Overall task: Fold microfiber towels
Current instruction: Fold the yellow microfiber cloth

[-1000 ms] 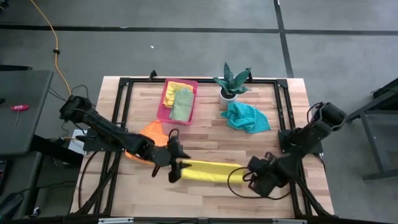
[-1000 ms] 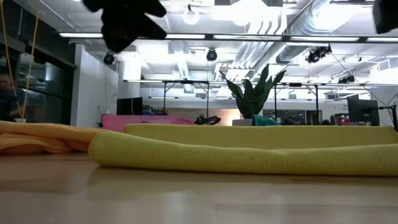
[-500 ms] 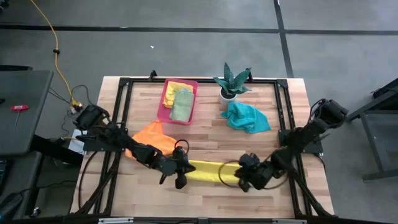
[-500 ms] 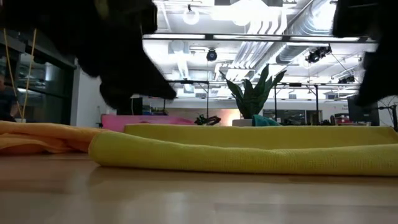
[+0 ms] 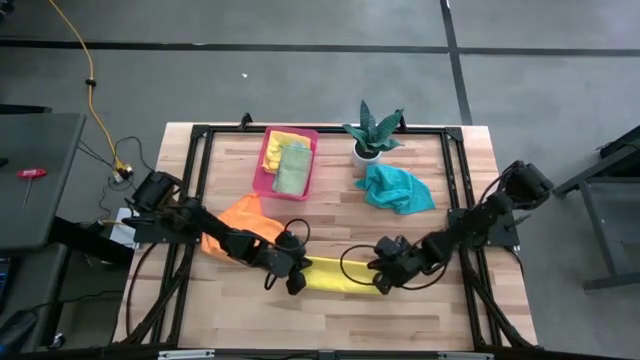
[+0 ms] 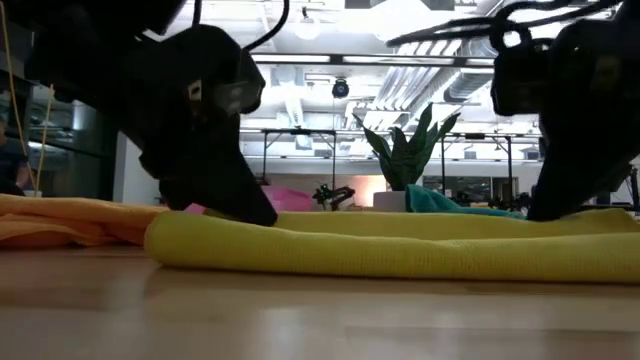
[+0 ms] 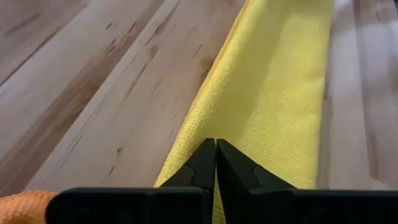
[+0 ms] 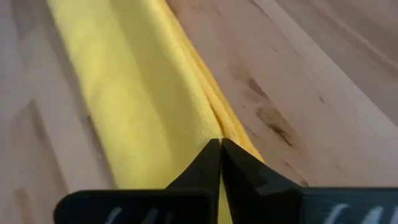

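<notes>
The left gripper (image 5: 294,282) and right gripper (image 5: 380,281) each pinch closed on opposite ends of the folded yellow towel (image 5: 335,275); both fingertips hide the towel's ends from above.

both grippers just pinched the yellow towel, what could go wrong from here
1. The left gripper and right gripper are shut on the thin edge of the yellow towel; it may slip out when lifted.
2. The orange towel touches the left end and may drag along.
</notes>
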`<state>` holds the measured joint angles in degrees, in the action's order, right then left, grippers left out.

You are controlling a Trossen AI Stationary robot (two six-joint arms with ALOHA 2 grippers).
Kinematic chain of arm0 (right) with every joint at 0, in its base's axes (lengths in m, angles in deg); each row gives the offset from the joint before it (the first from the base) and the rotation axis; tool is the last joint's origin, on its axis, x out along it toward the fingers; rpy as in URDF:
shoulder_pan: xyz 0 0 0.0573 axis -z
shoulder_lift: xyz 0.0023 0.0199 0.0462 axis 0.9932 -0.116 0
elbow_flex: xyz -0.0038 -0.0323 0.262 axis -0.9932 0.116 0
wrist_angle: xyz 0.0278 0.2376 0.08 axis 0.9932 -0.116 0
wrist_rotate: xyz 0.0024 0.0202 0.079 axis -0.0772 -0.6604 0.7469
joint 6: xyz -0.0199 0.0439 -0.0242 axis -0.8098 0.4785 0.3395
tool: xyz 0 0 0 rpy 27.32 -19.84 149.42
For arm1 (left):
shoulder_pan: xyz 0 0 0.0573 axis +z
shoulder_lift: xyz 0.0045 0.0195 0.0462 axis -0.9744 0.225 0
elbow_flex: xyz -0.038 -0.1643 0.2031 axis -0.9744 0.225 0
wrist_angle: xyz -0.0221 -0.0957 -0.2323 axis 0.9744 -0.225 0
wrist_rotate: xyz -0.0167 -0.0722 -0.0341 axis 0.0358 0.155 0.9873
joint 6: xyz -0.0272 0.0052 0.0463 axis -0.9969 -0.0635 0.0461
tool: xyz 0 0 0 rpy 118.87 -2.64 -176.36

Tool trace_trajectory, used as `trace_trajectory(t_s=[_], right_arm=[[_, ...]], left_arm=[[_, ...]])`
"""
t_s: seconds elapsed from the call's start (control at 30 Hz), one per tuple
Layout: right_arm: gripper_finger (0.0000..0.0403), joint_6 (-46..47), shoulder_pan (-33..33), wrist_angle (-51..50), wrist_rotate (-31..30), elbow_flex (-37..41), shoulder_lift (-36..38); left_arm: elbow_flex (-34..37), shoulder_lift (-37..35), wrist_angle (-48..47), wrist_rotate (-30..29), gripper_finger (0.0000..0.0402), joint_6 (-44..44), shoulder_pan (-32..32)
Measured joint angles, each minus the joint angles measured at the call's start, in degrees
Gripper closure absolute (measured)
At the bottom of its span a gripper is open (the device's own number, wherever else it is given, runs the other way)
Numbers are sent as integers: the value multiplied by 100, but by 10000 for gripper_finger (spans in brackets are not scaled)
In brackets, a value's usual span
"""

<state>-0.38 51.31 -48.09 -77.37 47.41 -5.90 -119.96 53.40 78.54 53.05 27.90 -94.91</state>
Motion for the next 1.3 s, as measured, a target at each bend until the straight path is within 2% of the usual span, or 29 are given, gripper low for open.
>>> trace_trajectory(t_s=[0.3, 0.53, 0.97, 1.3], right_arm=[[402, 5, 410, -269, -684, -20, 22], [402, -227, 695, -391, -717, -20, 278], [402, -492, 464, -737, -653, -20, 1445], [402, -491, 399, -672, -853, -20, 1697]], left_arm=[[-1, 9, -401, 0, 399, -308, -11], [-1, 9, -603, -10, 399, -603, -11], [-1, -153, -563, 11, 400, -582, -11], [1, -479, -603, -20, 401, -268, -13]])
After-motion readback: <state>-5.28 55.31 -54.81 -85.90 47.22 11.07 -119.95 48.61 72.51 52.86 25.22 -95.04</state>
